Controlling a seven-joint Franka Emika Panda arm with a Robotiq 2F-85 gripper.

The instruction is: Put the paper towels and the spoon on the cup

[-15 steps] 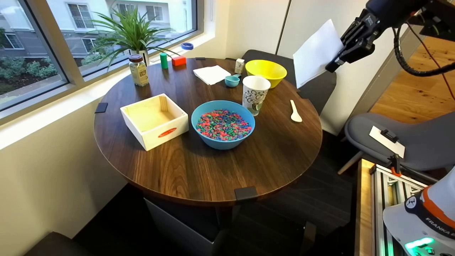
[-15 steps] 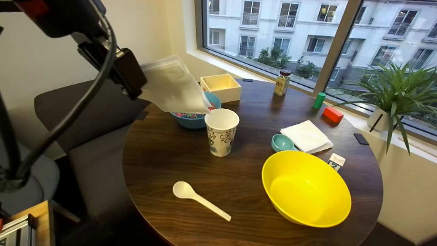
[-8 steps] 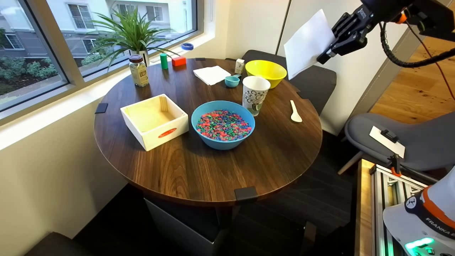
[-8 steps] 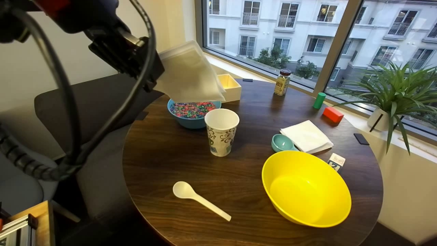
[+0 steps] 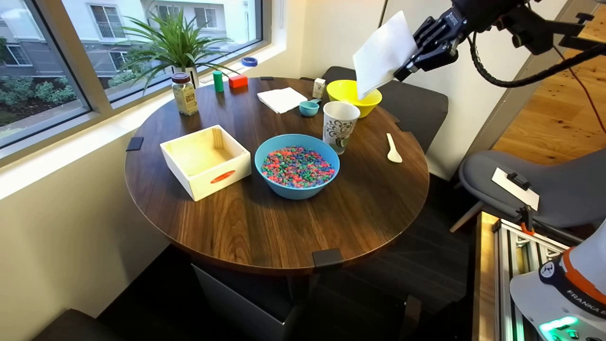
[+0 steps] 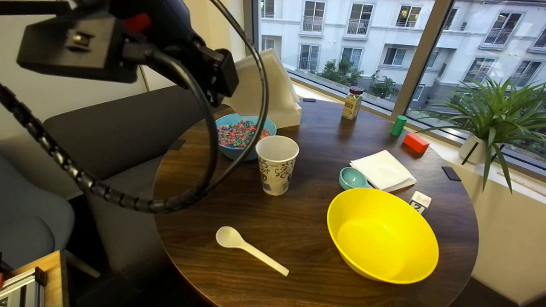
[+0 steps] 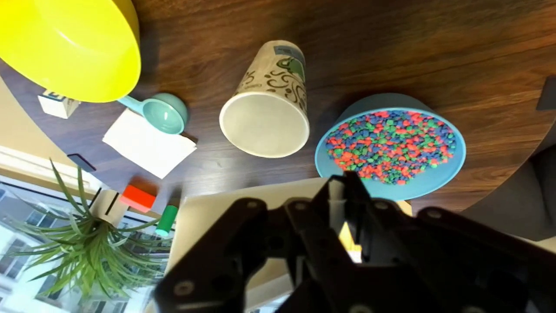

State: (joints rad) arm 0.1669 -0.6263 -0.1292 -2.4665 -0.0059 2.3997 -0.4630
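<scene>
My gripper (image 5: 403,72) is shut on white paper towels (image 5: 382,54), which hang tilted in the air above the table; in the wrist view they spread behind and left of the fingers. More paper towels (image 6: 382,170) lie folded flat on the table beside a teal scoop. The patterned cup (image 6: 277,170) stands upright with its mouth up, and the wrist view shows the cup (image 7: 278,78) ahead of my gripper (image 7: 345,178), apart from it. The pale spoon (image 6: 251,249) rests on the table in both exterior views; the wrist view does not show it.
Close by the cup are a blue bowl (image 5: 297,184) of coloured bits and a yellow bowl (image 6: 384,238). A wooden box (image 5: 206,163), teal scoop (image 7: 165,114), letter block (image 6: 420,201), spice jar (image 5: 184,94), red block (image 5: 238,81) and green cylinder (image 6: 399,125) share the round table.
My gripper has carried the held paper towels inward over the table, nearer the cup and bowls. In an exterior view they now hide the wooden box. The cup and spoon have stayed put.
</scene>
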